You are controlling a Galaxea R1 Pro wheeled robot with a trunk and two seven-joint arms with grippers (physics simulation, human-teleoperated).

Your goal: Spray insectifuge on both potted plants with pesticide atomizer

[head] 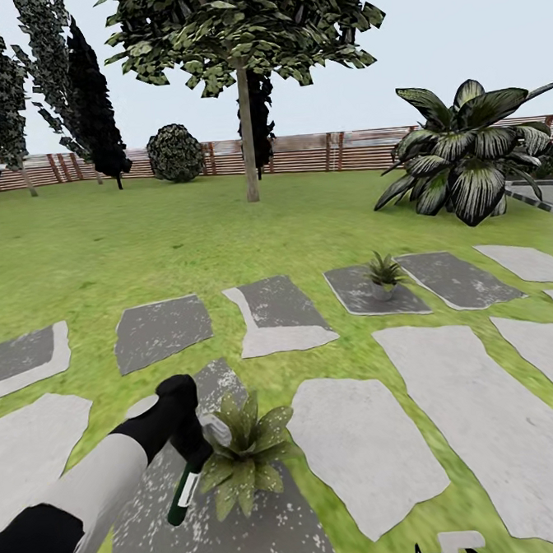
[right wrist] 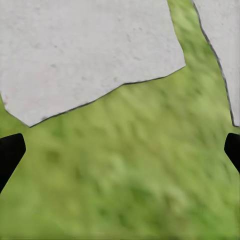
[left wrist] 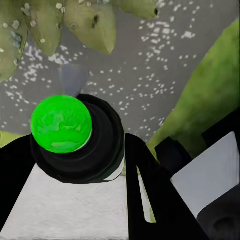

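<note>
- Head view: 2 potted plants stand on grey stepping slabs (head: pixel 452 429) set in the lawn (head: pixel 142 245). The near potted plant (head: pixel 244 456) is just beside the left gripper (head: pixel 196 447); the far potted plant (head: pixel 383 273) is well apart, up the path.
- The left gripper is clamped around 1 pesticide atomizer (head: pixel 183 496), a dark green bottle with a white band, tilted, its upper end at the near plant's leaves.
- Behind stand 1 huge striped-leaf plant (head: pixel 466 152), 1 round bush (head: pixel 175 153), trees and a slatted fence (head: pixel 301 153).
- Left wrist view: the pesticide atomizer (left wrist: pixel 75 135) sits between 2 dark fingers (left wrist: pixel 150 190), showing a bright green round end, above a speckled slab (left wrist: pixel 165 70) and olive leaves (left wrist: pixel 90 22).
- Right wrist view: 2 dark fingertips (right wrist: pixel 9 152) stand wide apart, holding nothing, over grass (right wrist: pixel 130 175) and 2 pale slabs (right wrist: pixel 85 50).
</note>
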